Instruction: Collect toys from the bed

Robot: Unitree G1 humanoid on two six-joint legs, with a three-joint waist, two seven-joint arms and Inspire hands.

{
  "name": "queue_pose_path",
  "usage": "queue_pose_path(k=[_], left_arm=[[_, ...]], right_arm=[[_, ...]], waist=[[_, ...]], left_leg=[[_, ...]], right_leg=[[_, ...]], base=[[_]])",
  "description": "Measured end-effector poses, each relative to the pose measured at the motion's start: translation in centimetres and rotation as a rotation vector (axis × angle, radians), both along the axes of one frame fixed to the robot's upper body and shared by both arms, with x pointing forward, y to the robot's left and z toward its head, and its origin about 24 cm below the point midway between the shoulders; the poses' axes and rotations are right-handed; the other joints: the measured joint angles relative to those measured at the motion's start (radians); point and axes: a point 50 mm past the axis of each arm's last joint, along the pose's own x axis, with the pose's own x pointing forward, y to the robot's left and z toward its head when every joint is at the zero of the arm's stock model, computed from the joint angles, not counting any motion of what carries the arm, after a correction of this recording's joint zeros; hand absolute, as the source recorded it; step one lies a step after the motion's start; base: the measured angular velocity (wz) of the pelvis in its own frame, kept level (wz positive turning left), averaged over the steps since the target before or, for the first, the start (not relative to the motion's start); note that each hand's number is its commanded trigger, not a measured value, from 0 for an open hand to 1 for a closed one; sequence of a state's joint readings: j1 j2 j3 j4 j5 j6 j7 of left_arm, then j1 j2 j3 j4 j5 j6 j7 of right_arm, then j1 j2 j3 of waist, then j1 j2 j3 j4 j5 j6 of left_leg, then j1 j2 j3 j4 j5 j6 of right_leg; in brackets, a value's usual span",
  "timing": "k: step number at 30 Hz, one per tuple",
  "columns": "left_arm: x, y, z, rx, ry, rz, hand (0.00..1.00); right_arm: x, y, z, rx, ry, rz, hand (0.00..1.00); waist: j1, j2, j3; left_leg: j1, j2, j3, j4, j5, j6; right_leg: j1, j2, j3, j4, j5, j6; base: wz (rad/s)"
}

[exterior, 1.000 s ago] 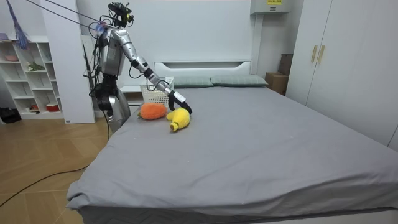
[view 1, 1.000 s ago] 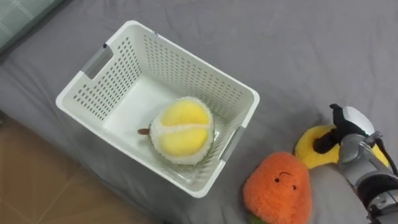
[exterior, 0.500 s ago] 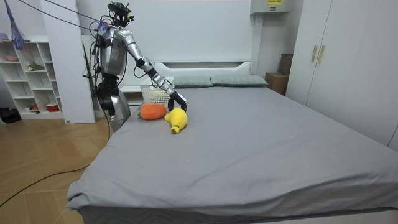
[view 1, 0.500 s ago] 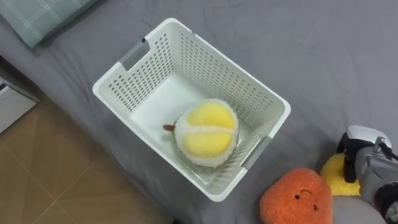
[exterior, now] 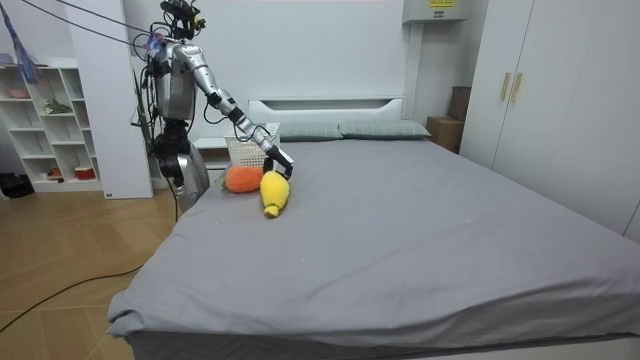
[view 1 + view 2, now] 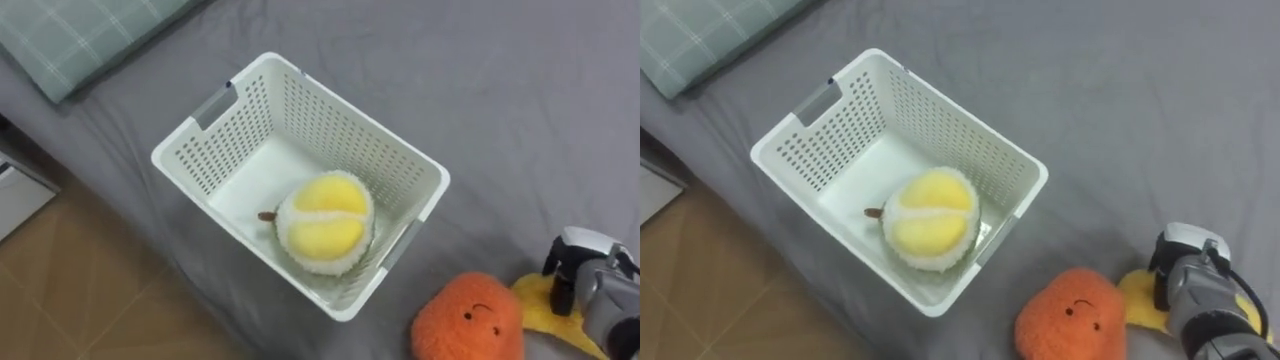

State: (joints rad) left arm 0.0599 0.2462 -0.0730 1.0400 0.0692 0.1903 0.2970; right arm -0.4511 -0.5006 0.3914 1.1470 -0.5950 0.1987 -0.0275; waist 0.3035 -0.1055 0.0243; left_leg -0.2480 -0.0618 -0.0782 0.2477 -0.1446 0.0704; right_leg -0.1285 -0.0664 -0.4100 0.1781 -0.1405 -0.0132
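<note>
Grey bedding covers the bed across both eye views, with a checked pillow at the upper left of the frame and wooden floor at the lower left.

Basket: a white perforated basket sits on the bed left of centre, near the bed edge. One round yellow-and-white plush lies inside it, against the near wall.

Outstanding items: an orange plush with a stitched face lies at the lower right of the frame, just beside the basket's near corner but apart from it. A yellow plush lies touching it on the right.

Right hand: at the lower right edge, on top of the yellow plush, fingers curled onto its upper end. In the room view this toy lies on the sheet beneath the hand, narrow tip toward the camera.

Robot position: standing at the bedside by the headboard, right arm reaching out over the mattress.

Handling assessment: both toys appear light, soft and compressible, with no breakage risk. The long yellow one will likely droop and swing from an end grip; a hold nearer its middle should be steadier. The orange one is bulky; pinch its fabric or top edge.
</note>
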Motion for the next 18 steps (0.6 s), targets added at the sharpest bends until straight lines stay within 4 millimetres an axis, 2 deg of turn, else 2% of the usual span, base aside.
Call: queue_pose_path(k=[3,4,5,6,8,11,13,15,18], left_arm=[[-1.1,0.8,0.0,0.004,0.002,0.076,0.00],[-1.7,1.1,0.0,0.010,0.008,0.101,0.00],[-2.5,1.4,0.0,0.014,0.019,0.121,0.00],[-2.8,1.4,0.0,0.016,0.026,0.128,0.00],[-3.7,1.7,0.0,0.017,0.036,0.166,0.00],[-4.2,2.0,0.0,0.024,0.040,0.191,0.00],[-4.4,2.0,0.0,0.026,0.043,0.198,0.00],[-4.6,2.0,-0.1,0.024,0.044,0.201,0.00],[-4.8,1.7,-0.2,0.016,0.044,0.217,0.00]], right_arm=[[1.3,0.1,1.5,0.067,-0.104,-0.037,1.00],[1.8,0.3,2.1,0.080,-0.142,-0.030,1.00],[2.7,0.9,3.2,0.088,-0.190,-0.005,1.00],[3.3,1.3,3.9,0.092,-0.225,0.014,1.00],[5.2,2.8,6.9,0.100,-0.371,0.095,1.00],[6.3,4.6,10.4,0.123,-0.534,0.181,1.00],[6.6,5.1,11.8,0.126,-0.591,0.213,1.00],[6.4,5.5,13.0,0.128,-0.645,0.228,1.00],[5.9,6.3,15.0,0.105,-0.735,0.284,1.00]], waist=[[-0.040,-0.010,-0.0052],[-0.061,-0.012,-0.0070],[-0.081,-0.017,-0.0125],[-0.090,-0.019,-0.0138],[-0.137,-0.022,-0.0165],[-0.162,-0.021,-0.0194],[-0.168,-0.018,-0.0224],[-0.193,-0.015,-0.0301],[-0.201,-0.011,-0.0315]], left_leg=[[0.040,0.002,0.025,-0.026,0.007,0.001],[0.060,0.003,0.030,-0.030,0.007,0.001],[0.080,0.006,0.046,-0.043,0.007,0.001],[0.089,0.008,0.055,-0.049,0.007,0.001],[0.123,0.014,0.082,-0.060,0.007,0.001],[0.170,0.020,0.116,-0.082,0.007,0.001],[0.197,0.022,0.134,-0.087,0.006,0.000],[0.212,0.021,0.134,-0.093,0.005,0.000],[0.228,0.022,0.147,-0.098,0.005,0.001]], right_leg=[[0.023,0.001,0.025,-0.007,0.000,0.000],[0.039,0.001,0.032,-0.008,0.000,0.000],[0.046,0.001,0.053,-0.007,0.000,0.000],[0.049,0.003,0.060,-0.008,0.000,0.000],[0.068,0.012,0.091,-0.008,0.000,0.000],[0.091,0.016,0.118,-0.008,0.001,-0.001],[0.108,0.019,0.140,-0.007,0.001,-0.001],[0.119,0.019,0.149,-0.007,0.002,0.001],[0.129,0.021,0.168,-0.006,0.003,0.002]], base=[[-0.22],[-0.28],[-0.34],[-0.41],[-0.35],[-0.34],[-0.29],[-0.10],[-0.15]])
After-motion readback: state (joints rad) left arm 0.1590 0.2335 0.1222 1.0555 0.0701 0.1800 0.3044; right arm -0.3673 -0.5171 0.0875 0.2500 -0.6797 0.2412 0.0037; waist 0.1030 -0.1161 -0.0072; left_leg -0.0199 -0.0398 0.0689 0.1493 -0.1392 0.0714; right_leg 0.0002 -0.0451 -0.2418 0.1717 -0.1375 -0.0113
